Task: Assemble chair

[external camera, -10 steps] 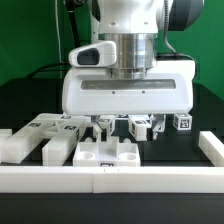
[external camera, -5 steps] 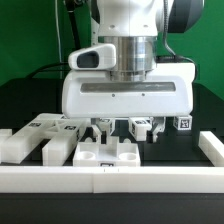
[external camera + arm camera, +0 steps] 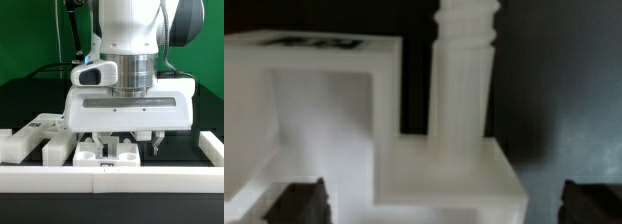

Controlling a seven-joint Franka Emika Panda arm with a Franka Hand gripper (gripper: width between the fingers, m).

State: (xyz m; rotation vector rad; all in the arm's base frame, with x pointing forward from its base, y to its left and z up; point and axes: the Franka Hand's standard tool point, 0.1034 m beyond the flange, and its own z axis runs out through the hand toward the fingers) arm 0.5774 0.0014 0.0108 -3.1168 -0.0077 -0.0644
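Observation:
The chair parts are white plastic pieces lying at the front of the black table. A slotted piece (image 3: 108, 155) lies in the middle, a block (image 3: 60, 150) to its left, and a tagged piece (image 3: 45, 126) behind that. My gripper (image 3: 126, 145) hangs low over the slotted piece, and the big white hand hides what is under it. In the wrist view my gripper (image 3: 443, 203) is open. Its dark fingertips (image 3: 295, 200) stand on either side of a white block (image 3: 446, 170), and a round post (image 3: 464, 70) rises from that block. A tagged block (image 3: 313, 60) stands beside it.
A long white border rail (image 3: 110, 182) runs along the front, with another rail (image 3: 211, 150) on the exterior view's right. A flat white piece (image 3: 14, 145) lies at the far left. Green backdrop and cables are behind the arm.
The hand has come down. It now hides the small tagged pieces that showed beneath and beside it.

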